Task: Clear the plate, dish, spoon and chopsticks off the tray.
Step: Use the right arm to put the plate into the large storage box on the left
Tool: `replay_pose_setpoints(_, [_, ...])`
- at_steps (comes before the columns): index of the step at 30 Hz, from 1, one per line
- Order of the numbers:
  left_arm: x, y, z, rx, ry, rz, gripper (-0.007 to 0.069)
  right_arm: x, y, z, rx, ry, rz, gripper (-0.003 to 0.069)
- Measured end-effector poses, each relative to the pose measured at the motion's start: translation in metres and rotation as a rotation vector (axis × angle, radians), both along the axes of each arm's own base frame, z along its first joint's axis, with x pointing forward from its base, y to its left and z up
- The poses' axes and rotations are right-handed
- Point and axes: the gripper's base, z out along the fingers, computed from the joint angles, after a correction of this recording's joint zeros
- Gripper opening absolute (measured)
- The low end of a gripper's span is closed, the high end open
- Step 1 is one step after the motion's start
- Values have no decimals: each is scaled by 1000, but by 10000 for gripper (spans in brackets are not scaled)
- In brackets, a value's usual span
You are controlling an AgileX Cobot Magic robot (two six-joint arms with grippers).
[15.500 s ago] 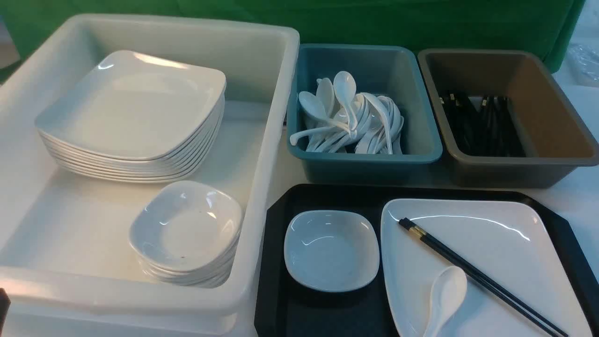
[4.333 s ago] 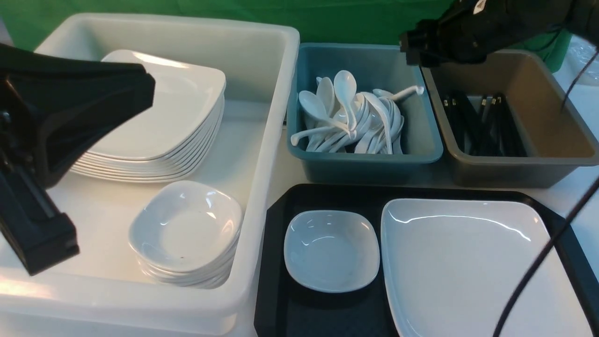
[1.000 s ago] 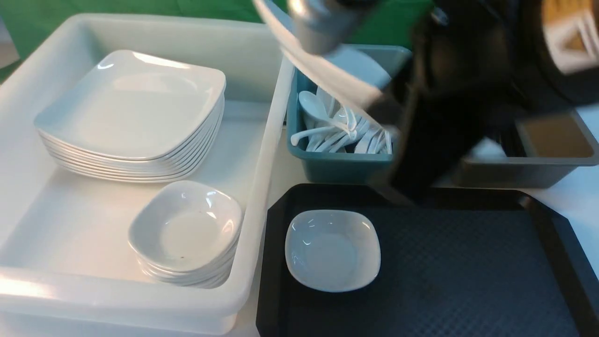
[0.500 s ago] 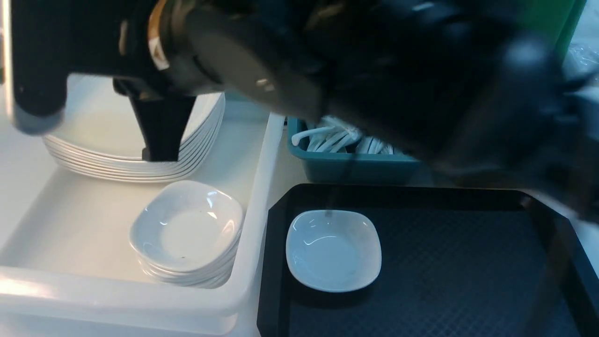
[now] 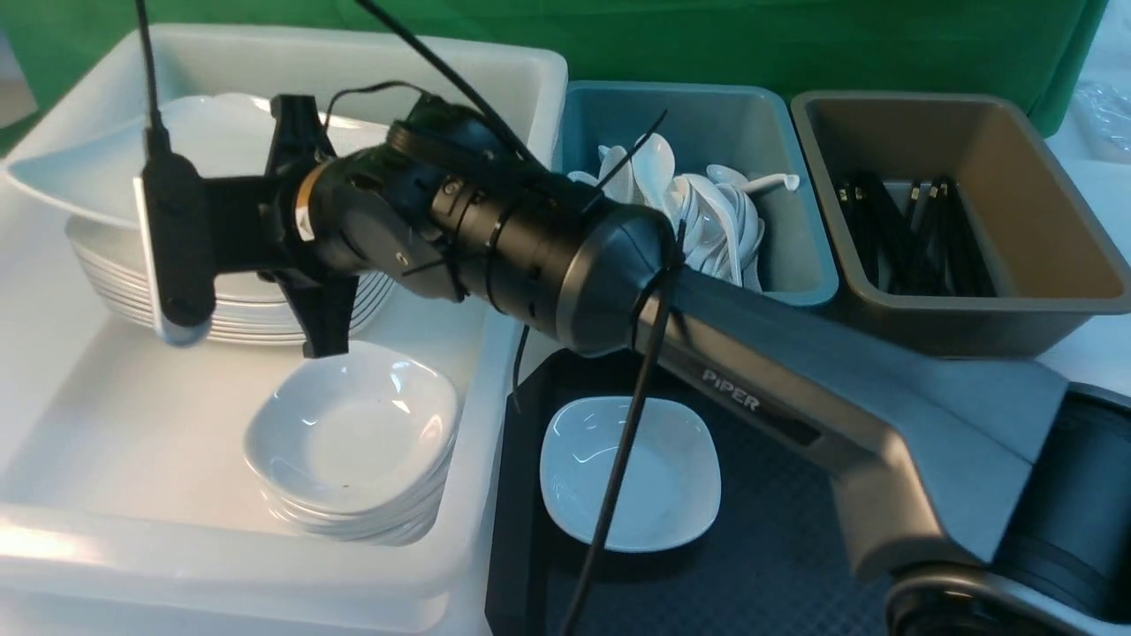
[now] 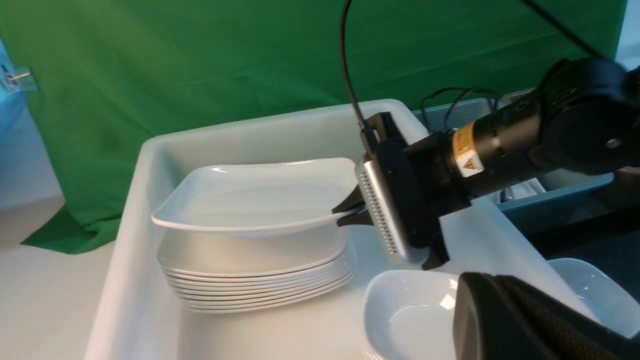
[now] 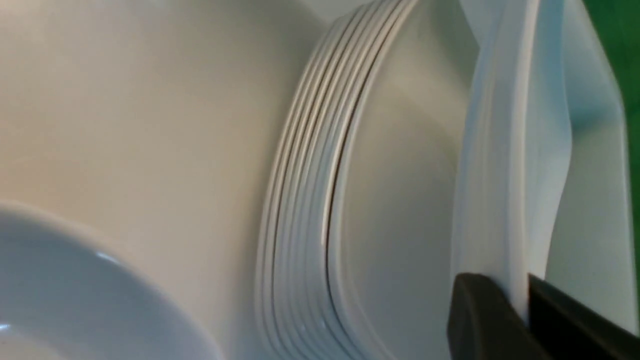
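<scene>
My right gripper (image 6: 350, 216) is shut on the rim of the large white plate (image 6: 260, 200), with the rim between its dark fingers (image 7: 480, 315). The plate hangs level just above the stack of plates (image 6: 260, 285) in the white tub (image 5: 521, 291); my right arm (image 5: 548, 256) reaches across to it. The small dish (image 5: 629, 473) sits alone on the black tray (image 5: 795, 574). A spoon (image 5: 760, 183) lies on top of the spoons in the teal bin. Black chopsticks (image 5: 901, 230) lie in the brown bin. My left gripper (image 6: 475, 300) is shut and empty, near the tub's front.
A stack of small dishes (image 5: 353, 442) stands in the tub, in front of the plate stack. The teal bin (image 5: 795, 291) and the brown bin (image 5: 990, 309) stand behind the tray. The right arm's cable (image 5: 618, 468) hangs over the dish.
My right arm has swung left from above the tray and bins, carrying the plate over the tub. The plate now hangs over the plate stack. The dish has not moved.
</scene>
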Motion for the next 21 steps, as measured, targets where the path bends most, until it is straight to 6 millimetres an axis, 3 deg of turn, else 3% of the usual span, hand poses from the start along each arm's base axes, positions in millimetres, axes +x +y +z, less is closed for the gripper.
replay_pose_setpoints(7, [-1,-4,0,-37,16,-44,6,8,7,-18,57,-8,-9,75])
replay_pose_setpoints(9, [-2,-5,-1,-44,19,-52,6,9,9,-19,88,-14,-11,105])
replay_pose_setpoints(11, [-2,-6,-1,-49,23,-59,6,11,11,-19,115,-27,-10,155])
replay_pose_setpoints(16, [-3,-9,-3,-56,51,-95,6,12,12,-19,175,12,-46,417])
replay_pose_setpoints(21, [-4,-11,-4,-49,58,-116,6,9,7,-17,207,138,-138,516])
